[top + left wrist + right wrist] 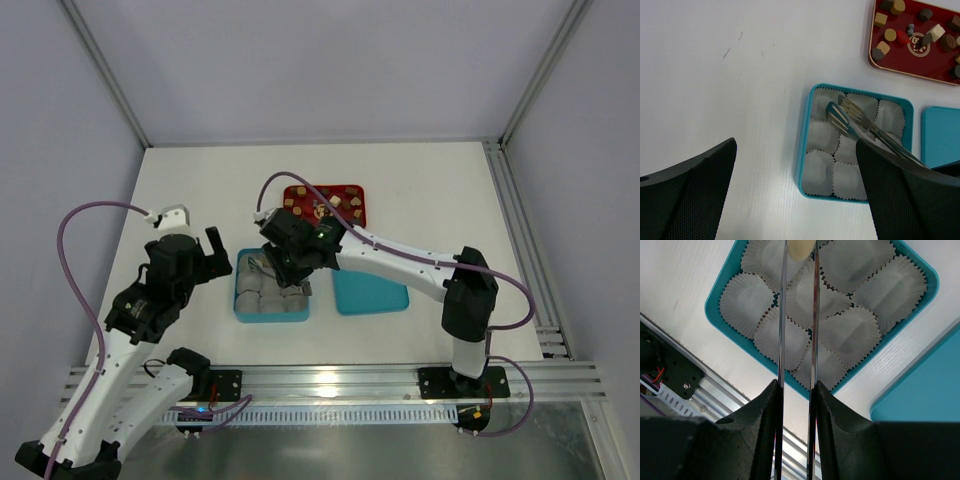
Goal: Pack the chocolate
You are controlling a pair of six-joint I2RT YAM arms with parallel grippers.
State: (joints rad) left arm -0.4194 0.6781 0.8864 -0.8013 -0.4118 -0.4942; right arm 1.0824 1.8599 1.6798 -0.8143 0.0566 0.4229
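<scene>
My right gripper is shut on metal tongs. The tongs' tips pinch a cream-white chocolate piece over the teal box, which is lined with empty crinkled paper cups. In the top view the right gripper hangs over the box. More chocolate pieces, dark, tan and cream, lie on the red tray behind the box. My left gripper is open and empty, just left of the box, with the tongs in its view.
The teal lid lies flat to the right of the box; it also shows in the left wrist view. The aluminium rail runs along the near table edge. Frame posts stand at the back corners.
</scene>
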